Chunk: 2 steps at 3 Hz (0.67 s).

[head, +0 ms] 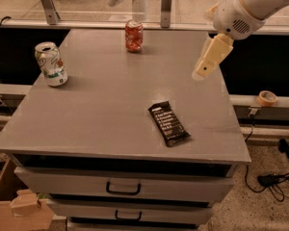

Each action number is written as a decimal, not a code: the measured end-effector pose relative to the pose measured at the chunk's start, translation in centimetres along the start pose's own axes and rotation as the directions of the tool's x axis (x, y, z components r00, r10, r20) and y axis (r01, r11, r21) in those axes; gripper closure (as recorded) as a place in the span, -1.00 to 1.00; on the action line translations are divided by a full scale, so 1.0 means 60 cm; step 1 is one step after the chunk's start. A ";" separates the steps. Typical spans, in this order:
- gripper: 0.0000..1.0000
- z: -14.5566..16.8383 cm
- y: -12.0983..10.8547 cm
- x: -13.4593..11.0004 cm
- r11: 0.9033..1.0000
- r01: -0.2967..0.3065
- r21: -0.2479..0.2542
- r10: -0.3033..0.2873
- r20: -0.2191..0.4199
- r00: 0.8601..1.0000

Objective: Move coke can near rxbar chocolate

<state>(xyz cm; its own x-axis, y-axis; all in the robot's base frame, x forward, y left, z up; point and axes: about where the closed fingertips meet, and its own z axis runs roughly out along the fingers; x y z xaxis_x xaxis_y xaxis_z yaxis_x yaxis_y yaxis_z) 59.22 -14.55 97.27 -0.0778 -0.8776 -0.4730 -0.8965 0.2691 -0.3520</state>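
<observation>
The coke can [134, 35] is a small red can with a silver top, standing upright at the far edge of the grey table [101, 109], near its middle. The rxbar chocolate [169, 123] is a flat black wrapper lying near the front right of the table. My gripper [205, 67] hangs from the white arm at the upper right, above the table's right side. It is well to the right of the can, above and beyond the bar, and touches neither.
A white and green can [51, 64] stands at the table's left edge. Drawers [123, 189] run below the front edge. A tape roll [267, 98] lies on a ledge at right, cables [274, 182] on the floor, a cardboard box [19, 206] at bottom left.
</observation>
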 end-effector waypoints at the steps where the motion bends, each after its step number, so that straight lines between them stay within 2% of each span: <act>1: -1.00 0.000 0.001 -0.001 1.000 0.001 -0.001 -0.001 0.002 1.000; 2: -1.00 0.035 -0.017 -0.013 0.999 -0.035 0.019 0.034 0.062 0.998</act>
<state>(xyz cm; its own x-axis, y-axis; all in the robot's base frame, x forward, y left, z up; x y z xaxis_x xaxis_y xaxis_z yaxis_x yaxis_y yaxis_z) 61.09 -13.28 96.31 -0.0812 -0.8419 -0.5335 -0.8848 0.3073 -0.3502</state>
